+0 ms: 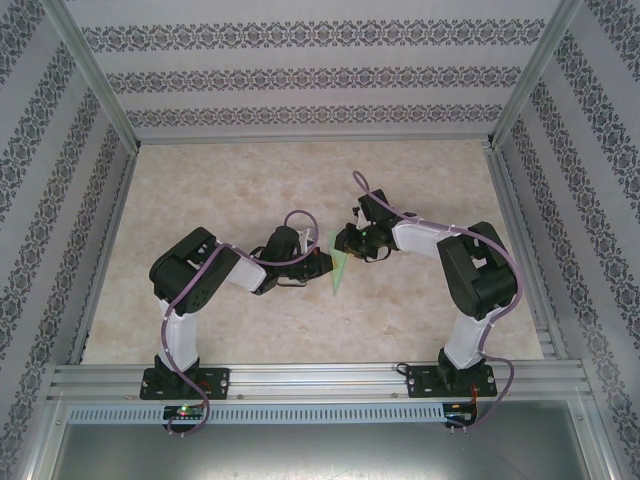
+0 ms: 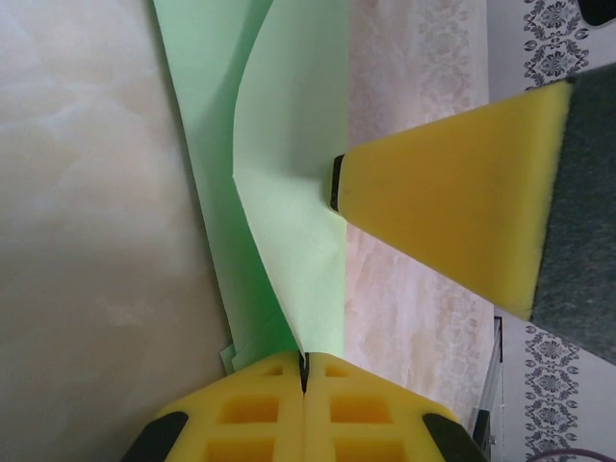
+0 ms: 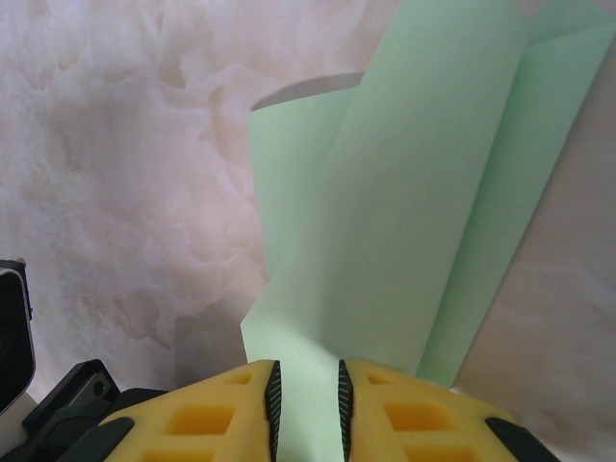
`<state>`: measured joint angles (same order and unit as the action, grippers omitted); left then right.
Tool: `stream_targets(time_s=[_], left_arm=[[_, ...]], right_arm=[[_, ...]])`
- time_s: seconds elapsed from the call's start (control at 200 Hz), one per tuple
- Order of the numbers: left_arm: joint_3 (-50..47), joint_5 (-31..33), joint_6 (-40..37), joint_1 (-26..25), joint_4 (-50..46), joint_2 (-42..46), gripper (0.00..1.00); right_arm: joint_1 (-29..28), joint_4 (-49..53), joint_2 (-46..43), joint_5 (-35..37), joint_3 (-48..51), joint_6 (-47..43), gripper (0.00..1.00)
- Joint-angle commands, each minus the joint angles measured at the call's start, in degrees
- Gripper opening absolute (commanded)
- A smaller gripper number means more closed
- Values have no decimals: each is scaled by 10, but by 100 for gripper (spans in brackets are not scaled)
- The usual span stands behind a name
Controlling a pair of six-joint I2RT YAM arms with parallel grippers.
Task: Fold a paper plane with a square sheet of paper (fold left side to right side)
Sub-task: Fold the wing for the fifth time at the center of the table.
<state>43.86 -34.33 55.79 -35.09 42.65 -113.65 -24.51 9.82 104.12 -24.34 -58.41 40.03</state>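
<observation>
At the middle of the marbled table [image 1: 250, 190], your two arms meet nose to nose. The paper plane [image 1: 337, 270] shows between them as a thin green sliver, its base lying flat with only a flap raised. From the left wrist you see it as long overlapping layers, some low against the table and one flap lifted and bowed. The left gripper [image 2: 304, 377] is clamped tight on the near end of that flap, pads pressed together with no gap. The right gripper [image 3: 306, 385] has its jaws narrow with the paper running between the pads — a slim gap shows, so you cannot tell whether it truly bites. By my reading the narrowing folds are already in, since the paper reads as a long strip and not a square. The left-over-right fold looks only half made — the flap is up but not laid over. What is left: carry it across, line up the edges and press the crease flat.
</observation>
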Motion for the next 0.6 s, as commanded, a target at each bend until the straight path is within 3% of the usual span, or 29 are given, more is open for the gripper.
stream_targets(time_s=[0.0,0.595], left_arm=[[10,25,-13,1,-32,-32,0],[2,28,-6,1,-24,-27,0]], right_arm=[[-4,26,13,21,-13,-16,25],[5,40,33,34,10,-13,21]])
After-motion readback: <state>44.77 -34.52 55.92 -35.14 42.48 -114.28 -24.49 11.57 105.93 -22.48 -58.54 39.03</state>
